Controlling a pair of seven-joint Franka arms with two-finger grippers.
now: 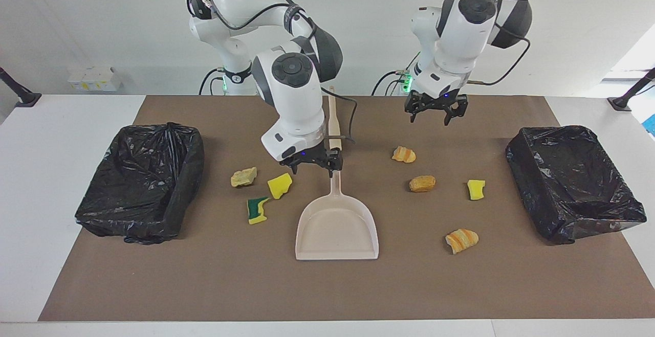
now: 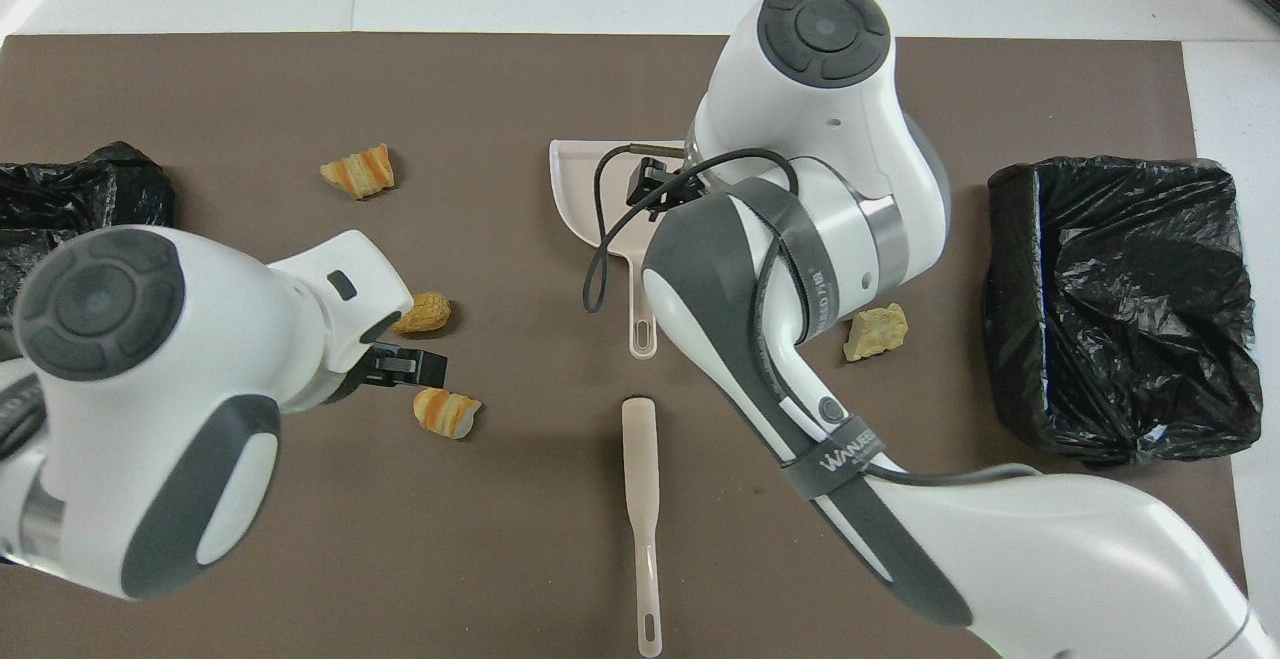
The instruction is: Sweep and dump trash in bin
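Several trash scraps lie on the brown mat: a tan chunk (image 1: pixel 243 176), a yellow sponge (image 1: pixel 280 185) and a yellow-green sponge (image 1: pixel 257 210) toward the right arm's end. Two orange-striped chunks (image 1: pixel 404 154) (image 1: pixel 461 240), a brown chunk (image 1: pixel 422 183) and another yellow sponge (image 1: pixel 476 189) lie toward the left arm's end. The beige dustpan (image 1: pixel 336 224) lies mid-table, handle toward the robots. My right gripper (image 1: pixel 311 167) is open, in the air beside the handle's tip. My left gripper (image 1: pixel 432 117) hangs open in the air over the mat near a striped chunk (image 2: pixel 447 411). A black-lined bin (image 1: pixel 140 183) stands at the right arm's end.
A second black-lined bin (image 1: pixel 573 183) stands at the left arm's end. A beige long-handled sweeping tool (image 2: pixel 641 499) lies in line with the dustpan handle, nearer to the robots. In the overhead view the right arm covers both sponges beside the dustpan.
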